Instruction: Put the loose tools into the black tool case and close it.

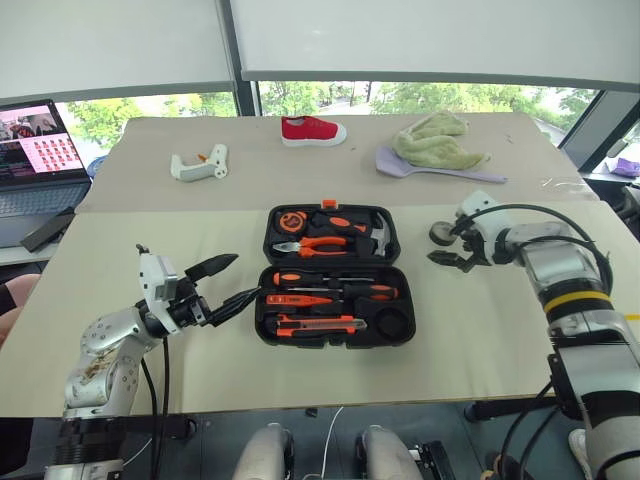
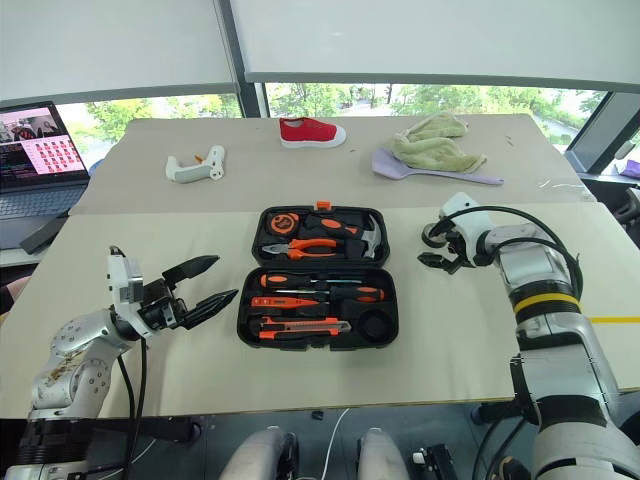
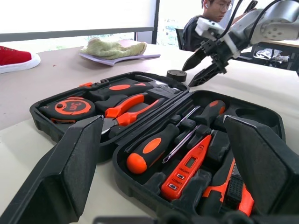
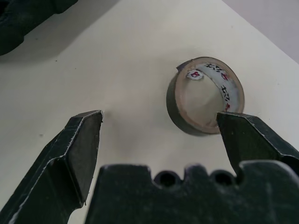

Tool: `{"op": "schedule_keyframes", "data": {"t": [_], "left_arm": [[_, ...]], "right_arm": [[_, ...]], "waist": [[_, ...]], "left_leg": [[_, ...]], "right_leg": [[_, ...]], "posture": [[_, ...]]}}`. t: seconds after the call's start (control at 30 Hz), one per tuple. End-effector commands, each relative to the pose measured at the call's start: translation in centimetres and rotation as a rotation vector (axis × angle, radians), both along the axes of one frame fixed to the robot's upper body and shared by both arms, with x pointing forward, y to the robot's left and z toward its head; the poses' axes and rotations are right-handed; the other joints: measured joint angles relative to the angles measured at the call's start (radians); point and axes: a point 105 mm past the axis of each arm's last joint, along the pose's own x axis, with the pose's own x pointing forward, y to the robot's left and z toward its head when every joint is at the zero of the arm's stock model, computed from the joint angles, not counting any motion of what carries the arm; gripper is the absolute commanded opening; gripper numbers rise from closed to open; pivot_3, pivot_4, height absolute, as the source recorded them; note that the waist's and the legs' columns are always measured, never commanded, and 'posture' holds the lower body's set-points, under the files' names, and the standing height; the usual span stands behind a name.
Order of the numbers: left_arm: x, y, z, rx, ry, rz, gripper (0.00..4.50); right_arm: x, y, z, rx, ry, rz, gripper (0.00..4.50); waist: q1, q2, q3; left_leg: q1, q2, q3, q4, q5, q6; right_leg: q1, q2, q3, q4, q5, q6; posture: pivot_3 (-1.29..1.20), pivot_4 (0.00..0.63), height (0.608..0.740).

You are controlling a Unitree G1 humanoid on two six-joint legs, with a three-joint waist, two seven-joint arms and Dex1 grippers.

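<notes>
The black tool case [image 1: 331, 275] lies open in the middle of the table [image 1: 150, 250], its lid half on the far side and its tray half near me. In the tray sit two screwdrivers [image 1: 330, 283], a slim orange tester [image 1: 298, 299] and the utility knife [image 1: 318, 323]; the round recess at the tray's right end holds nothing. The lid half carries the pliers [image 1: 318, 243], the hammer [image 1: 372, 232] and a tape measure [image 1: 287, 220]. The tape roll [image 1: 441, 234] lies flat on the table to the right of the case, well apart from it. My right gripper [image 1: 452, 260] hangs just near of the roll, tilted down toward it, jaws wide apart and holding nothing; in the right wrist view the roll [image 4: 205, 95] lies beyond my fingertips and off to one side, partly behind one finger [image 4: 250, 140], not between the two. My left gripper [image 1: 222, 284] hovers just left of the case's tray half, pointing at it, jaws also spread wide and empty.
</notes>
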Motion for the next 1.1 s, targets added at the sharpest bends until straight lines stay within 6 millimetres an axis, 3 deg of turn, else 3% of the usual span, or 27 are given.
{"op": "schedule_keyframes", "data": {"t": [0.03,0.3,0.33,0.37,0.5,0.73,0.83,0.93,1.03,1.1], "left_arm": [[0.3,-0.5,0.8,0.002,-0.041,-0.02,4.4],[1.2,-0.7,1.0,0.01,-0.057,-0.032,4.4],[1.3,-0.7,1.0,0.012,-0.059,-0.033,4.5],[1.4,-0.7,1.0,0.014,-0.06,-0.034,4.5],[1.7,-0.7,1.3,0.024,-0.076,-0.036,4.5],[1.4,-0.4,1.4,0.045,-0.085,-0.034,4.5],[0.7,0.0,1.3,0.058,-0.087,-0.039,4.5],[-0.1,0.4,1.3,0.083,-0.083,-0.06,4.5],[-1.1,0.7,0.8,0.12,-0.064,-0.108,4.5],[-1.6,0.8,0.6,0.135,-0.055,-0.135,4.5]], "right_arm": [[0.8,0.4,1.2,0.02,-0.028,-0.003,4.5],[1.1,0.9,0.1,0.028,0.019,-0.002,4.5],[1.1,0.9,0.0,0.029,0.025,-0.003,3.98],[1.2,1.0,-0.2,0.029,0.023,-0.005,3.83],[1.4,1.2,-0.5,0.037,0.016,-0.012,2.55],[1.2,1.3,-0.4,0.042,-0.001,0.041,0.05],[1.0,1.0,1.3,0.052,-0.033,0.103,0.01],[-0.1,2.1,4.2,0.134,-0.045,0.259,0.01],[-3.4,4.4,6.4,0.255,0.081,0.467,0.01],[-6.5,6.2,6.8,0.293,0.2,0.575,0.01]], "waist": [[-0.001,0.0,0.0],[-0.003,0.0,0.0],[-0.004,0.0,0.0],[-0.004,0.0,0.0],[-0.006,0.0,0.0],[-0.007,0.0,0.0],[-0.008,0.0,0.0],[-0.006,0.001,0.001],[-0.006,0.002,0.001],[-0.003,0.002,0.001]], "left_leg": [[0.0,0.0,0.0,0.0,0.0,0.0],[0.001,0.0,0.0,0.0,0.0,0.0],[0.001,0.0,0.0,-0.001,0.0,0.0],[0.001,0.0,0.0,-0.001,0.0,0.0],[0.001,0.0,0.0,-0.001,0.0,-0.001],[0.003,0.0,0.0,-0.001,0.0,-0.001],[0.003,0.0,0.0,-0.002,0.0,-0.001],[0.001,0.0,0.001,-0.005,0.001,-0.002],[-0.005,0.0,0.002,-0.005,0.001,-0.002],[-0.005,0.001,0.001,-0.005,0.001,-0.002]], "right_leg": [[0.0,0.0,0.0,0.0,0.0,0.0],[0.0,0.0,0.0,0.001,0.0,0.0],[0.0,0.0,0.0,0.001,0.0,0.0],[0.0,0.0,0.0,0.001,0.0,0.0],[0.0,0.0,0.0,0.001,0.0,0.0],[0.001,0.0,0.0,0.001,0.0,0.0],[0.001,0.0,0.001,0.001,0.0,0.0],[-0.002,-0.001,0.001,0.001,0.0,0.0],[-0.009,0.0,0.002,0.004,0.0,0.0],[-0.01,0.0,0.001,0.005,0.0,0.0]], "posture": [[0.0,0.15,0.74],[0.0,0.15,0.74],[0.0,0.15,0.74],[0.0,0.15,0.74],[0.0,0.15,0.74],[0.0,0.15,0.74],[0.0,0.15,0.74],[0.0,0.15,0.74],[0.0,0.15,0.74],[0.0,0.15,0.74]]}}
